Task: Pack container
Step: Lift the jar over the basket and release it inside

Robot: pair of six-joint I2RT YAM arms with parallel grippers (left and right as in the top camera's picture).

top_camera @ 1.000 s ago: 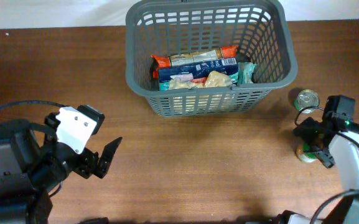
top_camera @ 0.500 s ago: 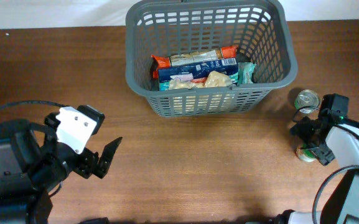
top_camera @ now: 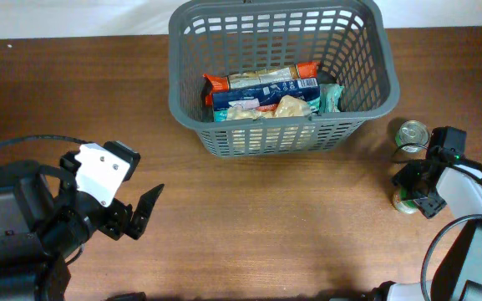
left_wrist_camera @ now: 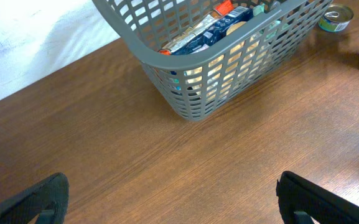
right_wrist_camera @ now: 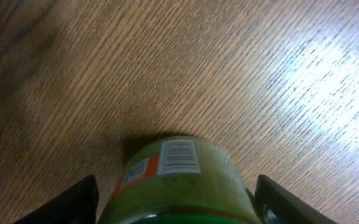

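The dark grey container [top_camera: 274,140] stands at the far middle of the table and holds several packaged groceries [top_camera: 261,92]. It also shows in the left wrist view [left_wrist_camera: 216,84]. My right gripper [top_camera: 414,194] is at the right edge, its fingers closing around an upright green can [right_wrist_camera: 179,171] that stands on the table [top_camera: 403,203]. My left gripper [top_camera: 136,217] is open and empty over bare wood at the near left [left_wrist_camera: 173,199].
A small round tin can [top_camera: 413,133] stands just right of the container, a little behind the right gripper; it also shows in the left wrist view [left_wrist_camera: 336,17]. A white surface borders the table's far edge.
The right gripper has shifted slightly left and settled around the green can. The left arm and the container have not moved.
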